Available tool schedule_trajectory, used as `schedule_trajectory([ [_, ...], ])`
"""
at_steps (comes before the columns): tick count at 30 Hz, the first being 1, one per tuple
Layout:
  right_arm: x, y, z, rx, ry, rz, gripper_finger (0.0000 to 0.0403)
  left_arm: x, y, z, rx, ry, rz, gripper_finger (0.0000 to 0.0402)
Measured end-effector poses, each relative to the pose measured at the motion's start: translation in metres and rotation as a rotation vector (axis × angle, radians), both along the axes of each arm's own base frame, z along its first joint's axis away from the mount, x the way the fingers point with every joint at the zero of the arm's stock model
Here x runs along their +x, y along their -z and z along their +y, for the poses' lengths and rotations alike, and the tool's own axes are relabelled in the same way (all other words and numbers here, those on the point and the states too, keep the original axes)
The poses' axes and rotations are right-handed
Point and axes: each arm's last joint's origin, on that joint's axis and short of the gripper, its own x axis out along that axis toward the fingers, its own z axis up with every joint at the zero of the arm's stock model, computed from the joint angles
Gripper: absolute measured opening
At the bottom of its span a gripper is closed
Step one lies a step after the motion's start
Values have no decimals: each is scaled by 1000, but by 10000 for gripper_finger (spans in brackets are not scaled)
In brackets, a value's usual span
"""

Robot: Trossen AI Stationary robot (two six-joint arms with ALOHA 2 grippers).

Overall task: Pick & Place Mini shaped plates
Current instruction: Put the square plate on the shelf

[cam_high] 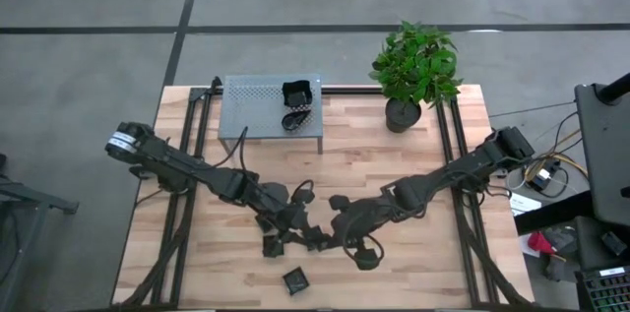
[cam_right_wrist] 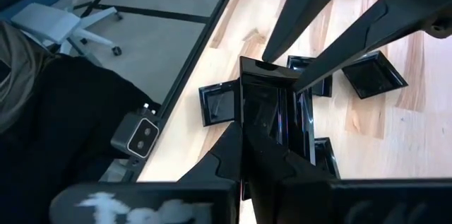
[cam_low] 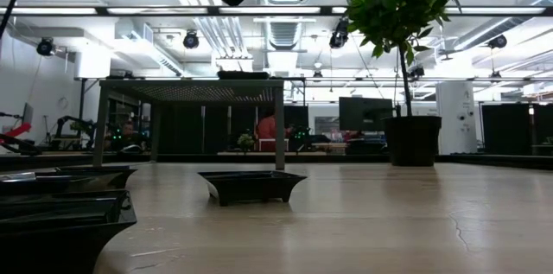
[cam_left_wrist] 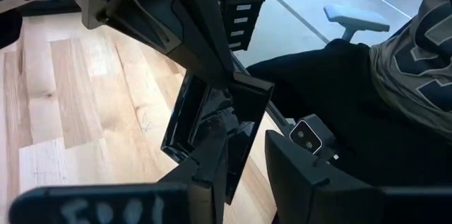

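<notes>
High view: both arms meet over front-centre of wooden table. Left gripper and right gripper converge on same square mini plate, held on edge above table. Right gripper fingers pinched tight on plate rim. Left gripper fingers straddle opposite rim; contact cannot be told. Loose plates on table below; one plate near front edge. Black strap-like item on perforated metal stand. Potted plant at back right.
</notes>
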Motion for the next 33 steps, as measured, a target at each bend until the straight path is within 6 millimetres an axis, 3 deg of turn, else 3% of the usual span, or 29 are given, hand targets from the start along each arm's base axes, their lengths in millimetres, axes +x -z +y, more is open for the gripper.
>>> schedule_trajectory([
  [20,2,-2,-1,14,11,-22,8,-1,0,0,-4,0,8,50],
  [27,2,-2,-1,13,11,-19,8,-1,1,0,1,8,12,8],
  [33,2,-2,-1,11,9,-22,21,-1,0,-1,-7,37,12,1],
])
